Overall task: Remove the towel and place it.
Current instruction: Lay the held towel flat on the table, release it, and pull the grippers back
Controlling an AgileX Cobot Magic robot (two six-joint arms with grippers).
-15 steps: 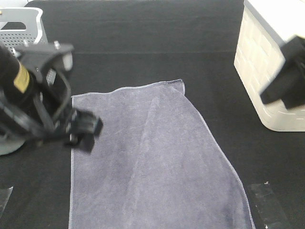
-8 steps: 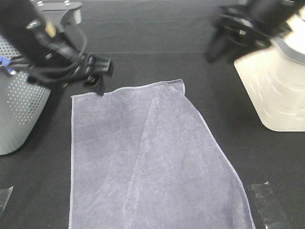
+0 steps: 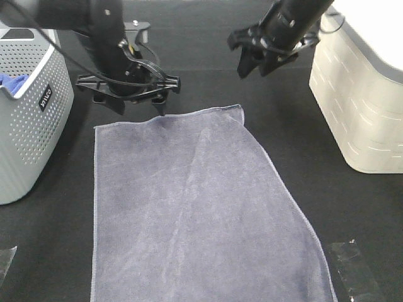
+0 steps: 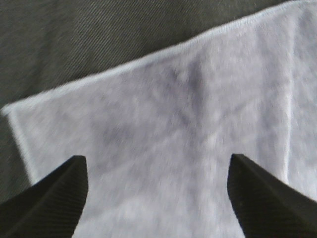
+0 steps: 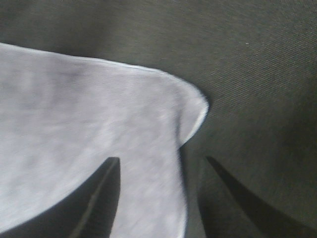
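Observation:
The grey-lavender towel (image 3: 201,207) lies spread flat on the black table, its far edge toward the arms. My left gripper (image 3: 140,106) hovers over the towel's far left part, open and empty. In the left wrist view the towel (image 4: 188,129) fills most of the frame under the open gripper (image 4: 156,158). My right gripper (image 3: 253,66) hangs above the table just beyond the towel's far right corner, open and empty. The right wrist view shows that rounded towel corner (image 5: 193,104) ahead of the open gripper (image 5: 162,158).
A grey perforated basket (image 3: 25,132) stands at the left with a bright blue cloth (image 3: 12,82) in it. A cream bin (image 3: 359,107) stands at the right. Clear plastic patches (image 3: 352,267) lie on the table near the front corners.
Both arms swung toward the far side: the left gripper from the towel's left edge to its far left part, the right from beside the cream bin to the far right corner. The towel stayed flat.

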